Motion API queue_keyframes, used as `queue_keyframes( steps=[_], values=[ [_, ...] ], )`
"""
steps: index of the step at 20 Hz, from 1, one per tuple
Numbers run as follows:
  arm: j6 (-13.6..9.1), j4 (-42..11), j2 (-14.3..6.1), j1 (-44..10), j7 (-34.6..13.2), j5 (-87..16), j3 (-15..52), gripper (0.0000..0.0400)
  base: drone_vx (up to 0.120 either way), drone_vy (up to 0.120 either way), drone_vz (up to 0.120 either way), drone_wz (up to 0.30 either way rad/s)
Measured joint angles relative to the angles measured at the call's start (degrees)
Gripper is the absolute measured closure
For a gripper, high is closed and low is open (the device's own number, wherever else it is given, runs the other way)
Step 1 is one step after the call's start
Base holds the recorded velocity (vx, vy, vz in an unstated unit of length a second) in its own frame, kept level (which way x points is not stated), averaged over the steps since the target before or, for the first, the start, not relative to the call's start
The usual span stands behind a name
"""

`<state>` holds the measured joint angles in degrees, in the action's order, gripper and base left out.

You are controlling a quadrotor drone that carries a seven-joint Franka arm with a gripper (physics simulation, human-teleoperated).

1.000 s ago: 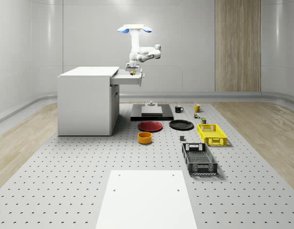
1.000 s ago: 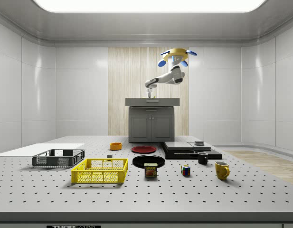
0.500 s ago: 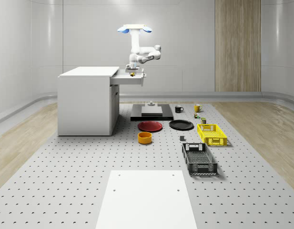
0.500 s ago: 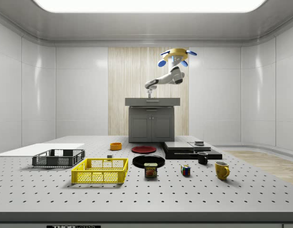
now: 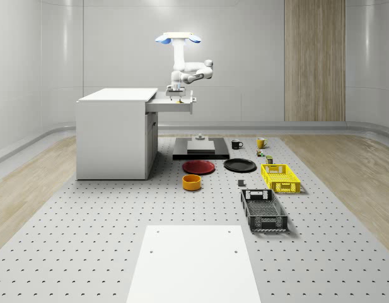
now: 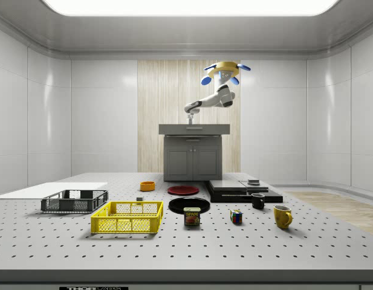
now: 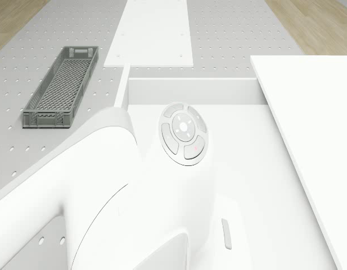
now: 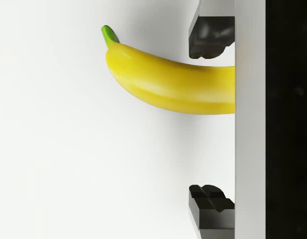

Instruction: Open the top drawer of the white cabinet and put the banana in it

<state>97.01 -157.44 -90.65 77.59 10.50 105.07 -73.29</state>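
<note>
The white cabinet [image 5: 115, 136] has its top drawer [image 5: 174, 105] pulled out toward the whole-scene view's right. My drone [image 5: 178, 39] hovers above the drawer, the arm reaching down into it. The gripper [image 5: 176, 94] sits low over the drawer, also seen from the side as the gripper [image 6: 191, 123] above the cabinet [image 6: 193, 158]. In the wrist view the yellow banana [image 8: 168, 82] lies on the drawer's white floor. The gripper [image 8: 211, 119] is open, its fingertips [image 8: 211, 36] set wide apart; the banana passes close to one fingertip and is not clamped.
On the floor past the cabinet lie a red plate [image 5: 199, 166], a black plate [image 5: 239, 165], an orange bowl [image 5: 191, 182], a yellow crate [image 5: 280, 177] and a grey crate [image 5: 263, 210]. The drone view shows the arm [image 7: 134, 185] over the drawer wall [image 7: 190, 89], beside the cabinet top [image 7: 308, 112].
The fingers have spread wide and let go of the banana, which now rests on the drawer floor. Drone and arm have hardly shifted.
</note>
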Motion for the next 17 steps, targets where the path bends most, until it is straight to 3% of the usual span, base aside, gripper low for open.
queue_keyframes(
  steps=[17],
  values=[
    [-2.5,-1.5,-0.1,-1.1,0.2,-5.6,-6.1,0.0000,0.000,0.000,0.000,0.000]
  ],
)
